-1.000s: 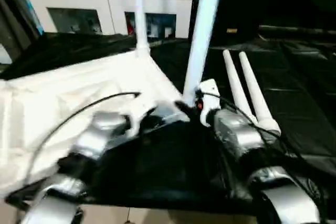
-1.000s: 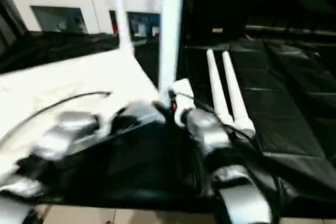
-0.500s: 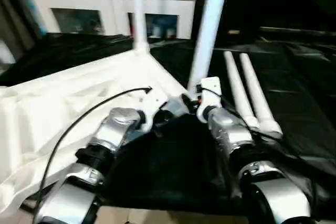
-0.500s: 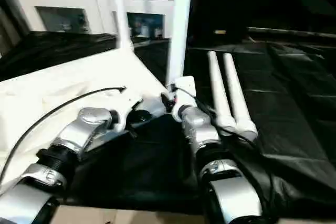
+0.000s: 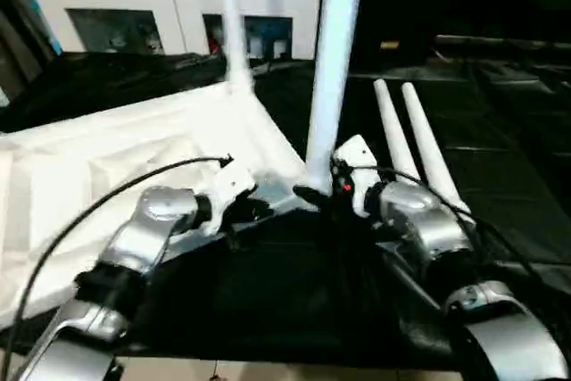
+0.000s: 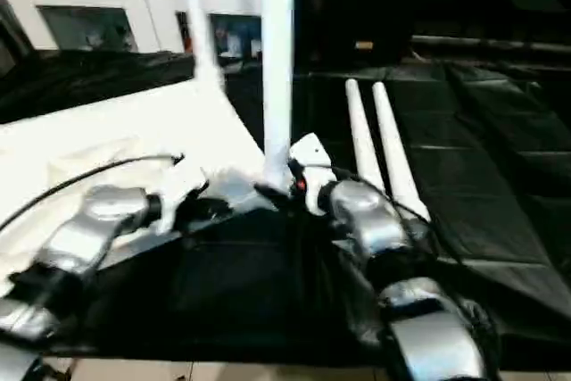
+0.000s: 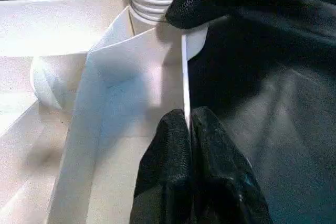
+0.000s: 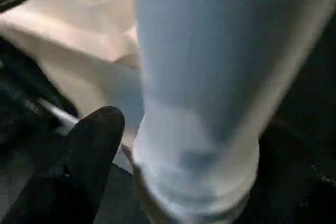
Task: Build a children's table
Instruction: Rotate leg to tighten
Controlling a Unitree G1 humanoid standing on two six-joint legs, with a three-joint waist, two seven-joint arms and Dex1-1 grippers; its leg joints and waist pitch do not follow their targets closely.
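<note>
Tabletop (image 5: pixel 107 149) x1, legs: 2 upright (image 5: pixel 335 51), 2 lying (image 5: pixel 419 153)

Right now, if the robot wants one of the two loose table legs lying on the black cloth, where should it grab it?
Probably around the middle of the nearer loose leg, coming down from above. It lies flat on the black cloth, close beside the other loose leg, so only the outer side and top are free. The right pincer is closest; it sits at the standing leg.
</note>
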